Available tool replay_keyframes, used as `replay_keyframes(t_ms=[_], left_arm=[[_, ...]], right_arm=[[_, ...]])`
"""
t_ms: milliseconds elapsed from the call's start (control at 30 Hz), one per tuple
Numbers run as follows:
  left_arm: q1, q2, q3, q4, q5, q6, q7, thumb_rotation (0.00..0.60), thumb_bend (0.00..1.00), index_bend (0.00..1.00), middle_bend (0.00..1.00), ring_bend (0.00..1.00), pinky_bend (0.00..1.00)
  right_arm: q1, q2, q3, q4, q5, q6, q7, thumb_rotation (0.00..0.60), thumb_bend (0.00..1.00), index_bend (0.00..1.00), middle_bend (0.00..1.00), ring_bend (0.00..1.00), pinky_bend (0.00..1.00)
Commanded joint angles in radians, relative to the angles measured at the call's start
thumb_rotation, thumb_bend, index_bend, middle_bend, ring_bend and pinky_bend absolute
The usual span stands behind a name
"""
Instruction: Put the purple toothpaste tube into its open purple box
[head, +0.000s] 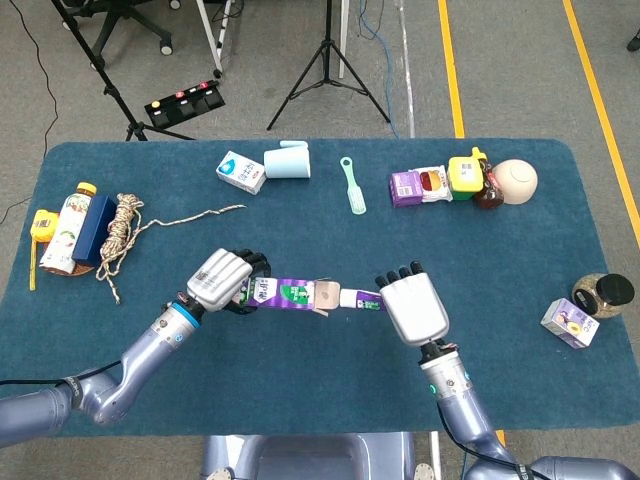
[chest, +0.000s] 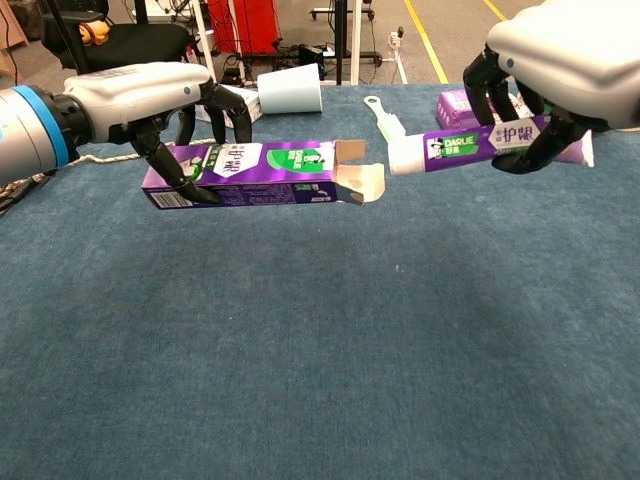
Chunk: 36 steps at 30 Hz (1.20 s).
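Both pieces are off the table and facing each other end to end. The left hand (chest: 160, 100) grips the purple box (chest: 255, 172) around its closed half, fingers on the far side and thumb on the near side, so the open end with its splayed cardboard flaps (chest: 360, 180) points toward the other arm. The right hand (chest: 560, 60) is clamped on the purple toothpaste tube (chest: 470, 143) near its flat crimped tail, with the white cap (chest: 398, 155) leading and sitting just beside the flaps, roughly level with the mouth but not yet inside it.

The tube looks light and soft-walled; I'd judge that a hard squeeze would dent it or bow it, so the tail end, where it is held now, is a sensible place to grip (it leaves the whole front length free to slide in). The box is thin card, stiff along its length but easily crushed across its faces, and the loose flaps could catch the cap and fold inward. Holding it well back from the mouth keeps the opening from being pinched shut.

As for the box's contents, its interior is not visible from either camera; I cannot tell whether anything is in it. At the far edge a pale blue cup (head: 288, 161) lies tipped on its side by a small carton (head: 241, 171), and a lidded jar (head: 602, 294) stands at the right beside another small box.
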<state>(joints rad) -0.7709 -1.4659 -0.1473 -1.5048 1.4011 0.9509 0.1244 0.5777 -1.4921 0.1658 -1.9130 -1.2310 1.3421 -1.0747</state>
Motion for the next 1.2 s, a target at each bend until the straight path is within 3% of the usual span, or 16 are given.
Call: replay_keyframes(t_ms=[33, 567, 1200], left_arm=[[-0.01, 0.0, -0.006, -0.019, -0.011, -0.008, 0.02, 0.6, 0.22, 0.46, 0.36, 0.35, 0.59], [-0.044, -0.035, -0.027, -0.06, -0.085, -0.025, 0.096, 0.6, 0.22, 0.46, 0.36, 0.35, 0.59], [-0.073, -0.098, -0.036, -0.014, -0.114, -0.053, 0.034, 0.6, 0.22, 0.46, 0.36, 0.35, 0.59]], right_arm=[[0.009, -0.018, 0.004, 0.02, 0.018, -0.007, -0.004, 0.6, 0.53, 0.59, 0.61, 0.6, 0.44], [0.034, -0.062, 0.012, 0.049, 0.066, 0.007, -0.044, 0.6, 0.53, 0.59, 0.61, 0.61, 0.44], [0.055, -0.106, -0.008, 0.042, 0.069, 0.027, -0.099, 0.6, 0.54, 0.59, 0.61, 0.61, 0.44]])
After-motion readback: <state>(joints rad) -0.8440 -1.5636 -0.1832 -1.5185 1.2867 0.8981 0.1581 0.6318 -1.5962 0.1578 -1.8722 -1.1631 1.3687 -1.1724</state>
